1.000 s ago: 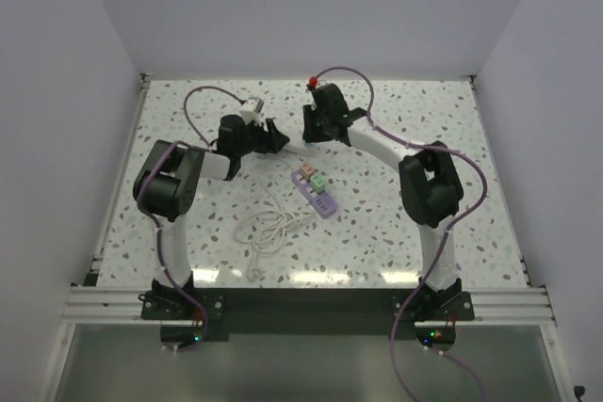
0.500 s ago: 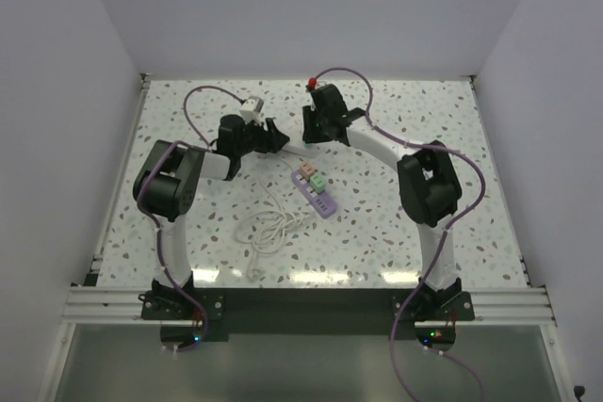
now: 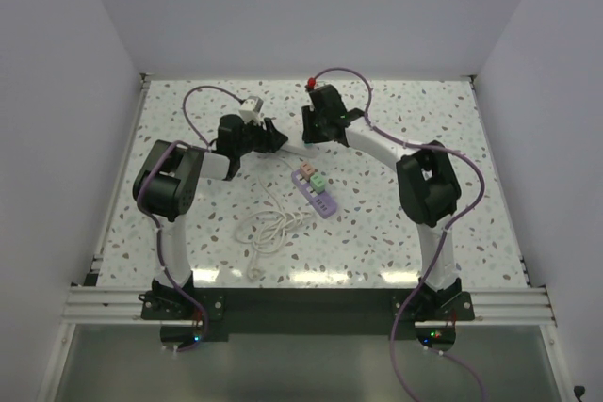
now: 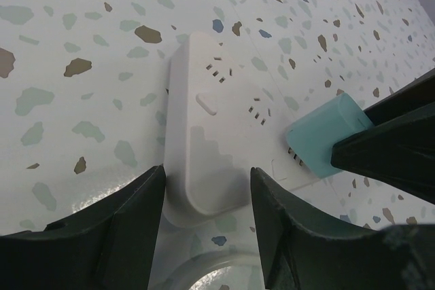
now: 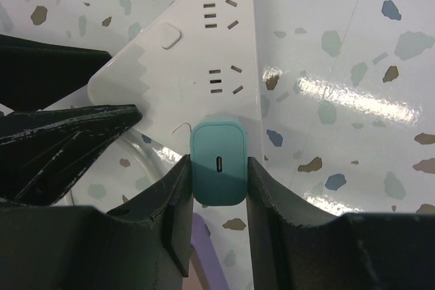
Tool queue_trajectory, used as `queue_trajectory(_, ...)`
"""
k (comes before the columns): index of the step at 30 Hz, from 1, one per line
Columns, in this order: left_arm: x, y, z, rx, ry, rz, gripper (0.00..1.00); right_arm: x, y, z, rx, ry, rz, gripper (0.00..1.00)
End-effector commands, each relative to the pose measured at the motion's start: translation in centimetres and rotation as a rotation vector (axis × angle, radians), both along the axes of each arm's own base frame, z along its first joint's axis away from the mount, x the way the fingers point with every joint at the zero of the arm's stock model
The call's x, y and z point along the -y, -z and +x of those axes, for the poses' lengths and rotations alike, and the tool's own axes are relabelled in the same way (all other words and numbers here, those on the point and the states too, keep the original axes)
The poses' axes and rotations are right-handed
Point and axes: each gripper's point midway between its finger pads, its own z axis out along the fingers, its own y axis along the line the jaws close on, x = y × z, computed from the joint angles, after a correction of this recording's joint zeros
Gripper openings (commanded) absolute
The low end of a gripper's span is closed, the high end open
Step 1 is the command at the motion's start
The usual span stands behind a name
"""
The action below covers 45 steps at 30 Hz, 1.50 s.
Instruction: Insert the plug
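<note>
A white power strip (image 4: 204,120) lies flat on the speckled table, its socket holes facing up. My left gripper (image 4: 206,191) straddles its near end, both fingers pressed against its sides. My right gripper (image 5: 218,165) is shut on a teal plug (image 5: 217,144), held upright over the strip's (image 5: 183,66) edge by a socket. From the left wrist the plug (image 4: 325,132) shows right at the strip's surface, its prongs out of sight. From above, the two grippers (image 3: 278,136) (image 3: 309,132) meet at the back middle of the table, and the strip is mostly hidden between them.
A purple power strip (image 3: 317,193) carrying a pink and a green plug lies mid-table in front of the grippers. A white cable (image 3: 268,225) coils to its left. Side walls close in the table.
My left gripper's jaws have narrowed onto the white power strip. Both arms stay almost where they were.
</note>
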Motion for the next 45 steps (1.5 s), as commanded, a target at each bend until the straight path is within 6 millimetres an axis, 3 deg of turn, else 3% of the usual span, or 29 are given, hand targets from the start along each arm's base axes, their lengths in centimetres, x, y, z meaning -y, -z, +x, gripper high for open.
queue_trajectory(1,0.5,-1.6,0.7,0.056,0.025,-0.036,0.58,0.6,3.5,-0.7,-0.057,0.009,-0.079,0.0)
queue_trajectory(20,0.6,-1.5,0.6,0.052,0.03,-0.039,0.56,2.6,7.2,-4.2,-0.136,0.01,-0.158,0.0)
queue_trajectory(45,0.8,-1.4,0.4,0.047,0.04,-0.042,0.54,4.7,10.5,-7.0,-0.215,0.028,-0.214,0.0)
